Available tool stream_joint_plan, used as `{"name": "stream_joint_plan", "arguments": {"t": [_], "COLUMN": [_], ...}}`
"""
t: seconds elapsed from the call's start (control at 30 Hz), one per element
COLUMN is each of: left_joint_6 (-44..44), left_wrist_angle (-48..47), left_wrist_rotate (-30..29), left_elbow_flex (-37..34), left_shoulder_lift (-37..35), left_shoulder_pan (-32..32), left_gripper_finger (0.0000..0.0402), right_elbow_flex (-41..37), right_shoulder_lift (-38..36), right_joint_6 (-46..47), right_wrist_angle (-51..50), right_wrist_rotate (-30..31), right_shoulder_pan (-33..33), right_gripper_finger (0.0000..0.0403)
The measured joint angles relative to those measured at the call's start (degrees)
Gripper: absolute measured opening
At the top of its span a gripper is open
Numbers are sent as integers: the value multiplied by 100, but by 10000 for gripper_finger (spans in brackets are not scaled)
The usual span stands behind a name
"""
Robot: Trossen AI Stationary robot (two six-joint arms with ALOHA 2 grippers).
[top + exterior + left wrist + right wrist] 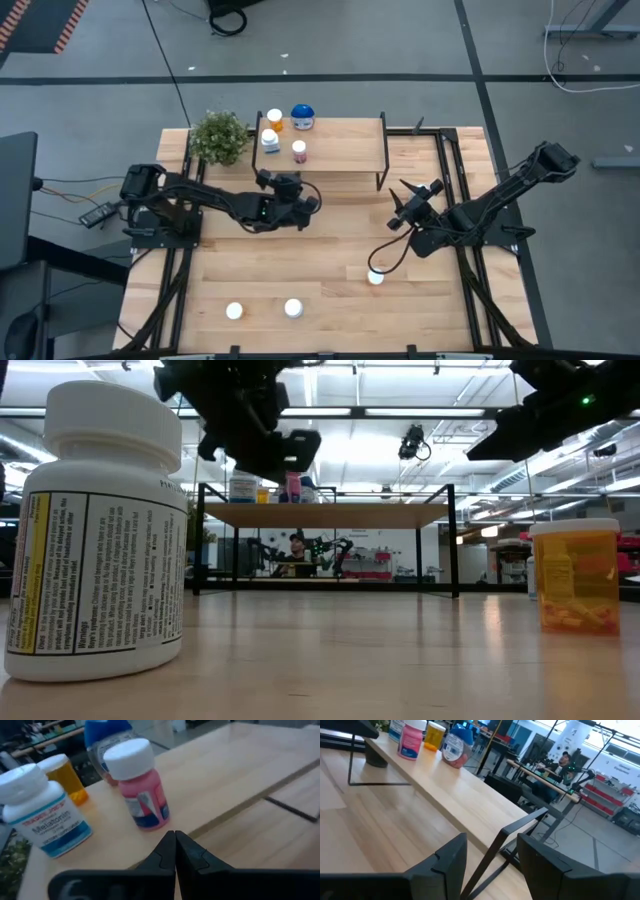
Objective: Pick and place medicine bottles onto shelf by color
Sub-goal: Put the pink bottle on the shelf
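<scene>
The shelf (340, 150) stands at the table's far middle. On its left end stand a pink bottle (142, 790), a white blue-labelled bottle (45, 810), an orange bottle (67, 777) and a blue-lidded bottle (302, 117). My left gripper (175, 852) is shut and empty. It hovers just off the shelf's near edge, pointing at the pink bottle. My right gripper (490, 862) is open and empty near the shelf's right end (383, 150). On the table, a white bottle (95, 530) and an orange bottle (575, 575) stand upright toward the near edge.
A green potted plant (220, 137) stands at the shelf's left end. Three white-capped bottles (234, 311), (293, 308), (375, 277) stand on the near part of the table. The shelf's right half (470, 800) is bare board. A person sits in the room beyond.
</scene>
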Motion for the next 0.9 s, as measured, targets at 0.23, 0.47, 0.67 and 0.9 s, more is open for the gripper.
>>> {"name": "stream_joint_plan", "arguments": {"t": [0.23, 0.47, 0.67, 0.9], "left_joint_6": [368, 441, 437, 441], "left_wrist_angle": [482, 686, 752, 801], "left_wrist_rotate": [-89, -150, -185, -160], "left_elbow_flex": [-8, -7, -7, -7], "left_shoulder_lift": [207, 255, 253, 253], "left_shoulder_pan": [165, 318, 420, 524], "left_gripper_finger": [4, 8, 5, 4], "right_elbow_flex": [0, 2, 2, 2], "right_shoulder_lift": [0, 0, 0, 0], "right_joint_6": [10, -5, -7, -12], "right_wrist_angle": [39, 94, 99, 100], "right_wrist_rotate": [0, 0, 0, 0], "right_shoulder_pan": [-75, -75, -75, -75], "right_gripper_finger": [181, 181, 181, 181]}}
